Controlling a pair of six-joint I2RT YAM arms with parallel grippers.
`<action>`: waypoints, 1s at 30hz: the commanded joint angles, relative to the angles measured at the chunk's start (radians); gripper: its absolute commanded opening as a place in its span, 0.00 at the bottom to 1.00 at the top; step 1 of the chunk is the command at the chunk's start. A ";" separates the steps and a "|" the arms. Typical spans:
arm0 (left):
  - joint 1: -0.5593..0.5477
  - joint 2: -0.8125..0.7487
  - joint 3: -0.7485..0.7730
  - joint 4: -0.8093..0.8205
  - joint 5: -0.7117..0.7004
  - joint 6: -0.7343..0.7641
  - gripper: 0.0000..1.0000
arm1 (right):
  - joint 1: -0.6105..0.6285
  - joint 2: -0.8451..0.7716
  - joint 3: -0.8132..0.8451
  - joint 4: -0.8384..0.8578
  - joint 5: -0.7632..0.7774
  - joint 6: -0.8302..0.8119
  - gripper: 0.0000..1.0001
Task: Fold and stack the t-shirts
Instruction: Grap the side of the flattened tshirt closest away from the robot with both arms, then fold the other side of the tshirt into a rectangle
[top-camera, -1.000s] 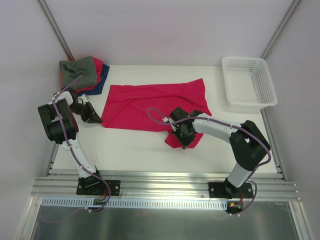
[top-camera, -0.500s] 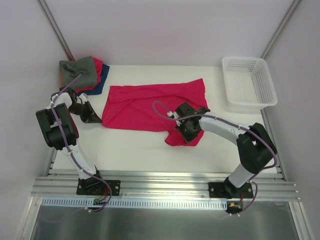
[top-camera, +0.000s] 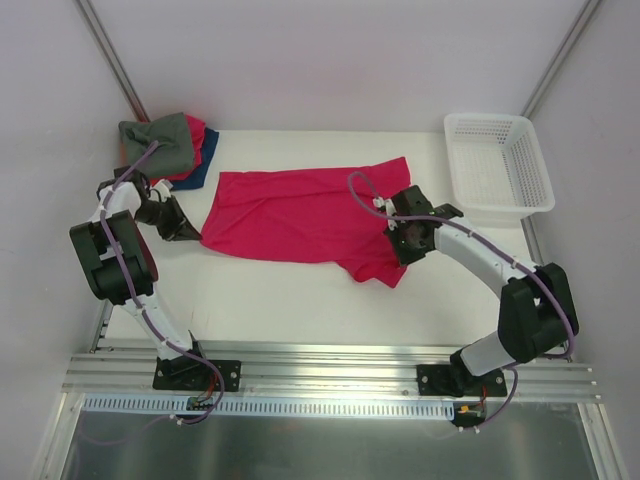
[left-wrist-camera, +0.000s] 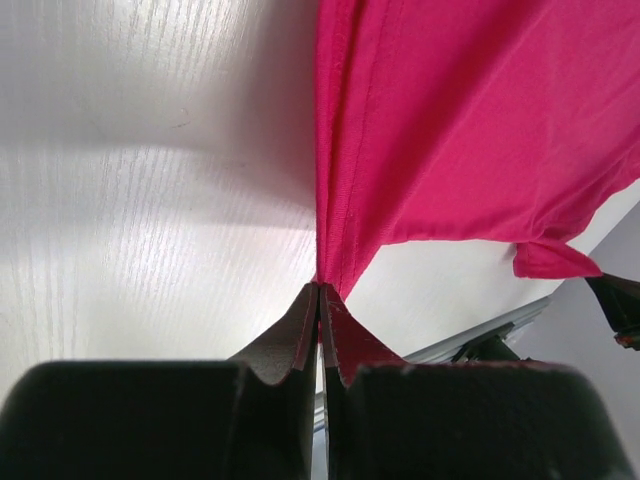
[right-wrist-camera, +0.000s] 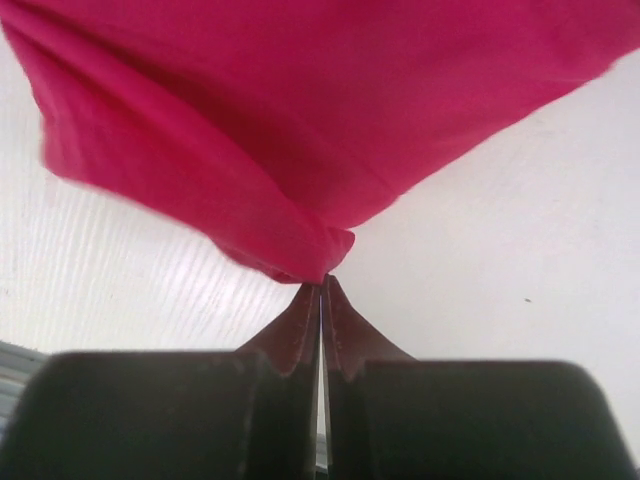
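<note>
The crimson t-shirt (top-camera: 300, 212), mid-bench (top-camera: 270, 300), was pinched at its left edge by the left gripper (top-camera: 193, 237) and had been pulled rightward, clamped in the right gripper (top-camera: 406, 250), apparently for flattening before folding.

A white counter (top-camera: 290, 300) with faint wood grain lies under the left end effector (top-camera: 190, 232) and the right end effector (top-camera: 405, 250). Soft grey shadow bands cross it just ahead of the left one, under even, diffuse light. Plain pale walls close the space: a back wall (top-camera: 330, 60) beyond both, a side wall (top-camera: 50, 150) outward of the left, and another (top-camera: 600, 200) outward of the right. Metal posts (top-camera: 112, 60) run up the back corners. Behind the end effectors, along the counter's near edge, lies an aluminium rail (top-camera: 330, 372), then a dull metal sheet (top-camera: 300, 445).
</note>
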 joint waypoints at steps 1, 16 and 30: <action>0.000 -0.004 0.053 -0.025 0.009 0.014 0.00 | -0.059 -0.040 0.077 -0.002 0.022 -0.035 0.01; -0.045 0.073 0.180 -0.026 0.012 0.011 0.00 | -0.142 -0.022 0.194 0.010 0.021 -0.056 0.01; -0.072 0.143 0.347 -0.034 0.001 0.007 0.00 | -0.190 0.139 0.430 0.017 0.027 -0.088 0.01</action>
